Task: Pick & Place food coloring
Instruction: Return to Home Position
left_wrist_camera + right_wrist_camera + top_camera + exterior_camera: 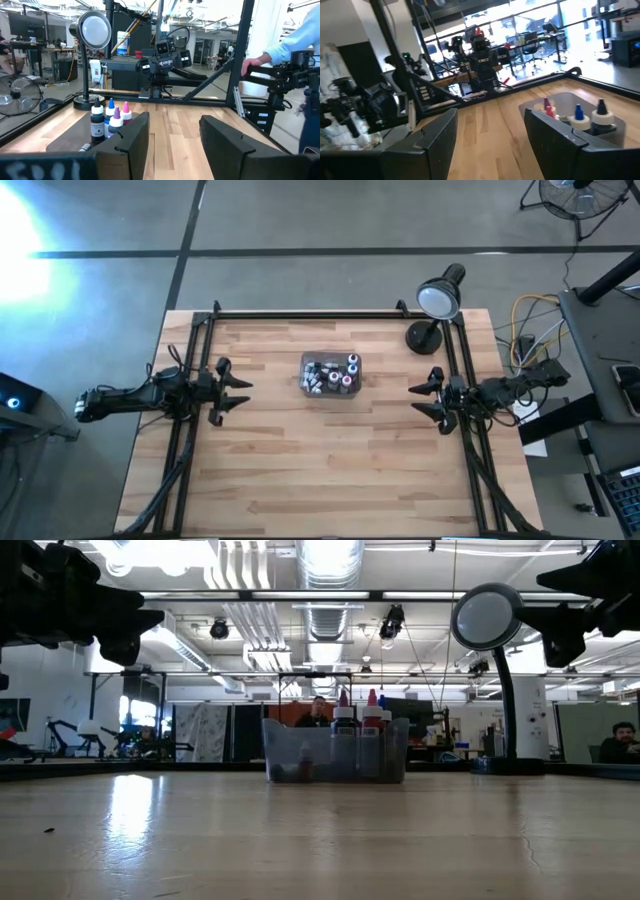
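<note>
One clear tray (305, 360) dead centre, food coloring bottles (334, 377) packed inside, too tight for an exact count. Two grippers: left gripper (243, 395) mid-left, right gripper (415, 400) mid-right. One lamp (437, 302), upper right. One table (300, 470).

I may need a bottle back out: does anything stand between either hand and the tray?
Nothing visible does. Bare table lies between the left hand and the tray of bottles, and between the tray and the right hand. The lamp stands off that line, near the table's corner.
</note>
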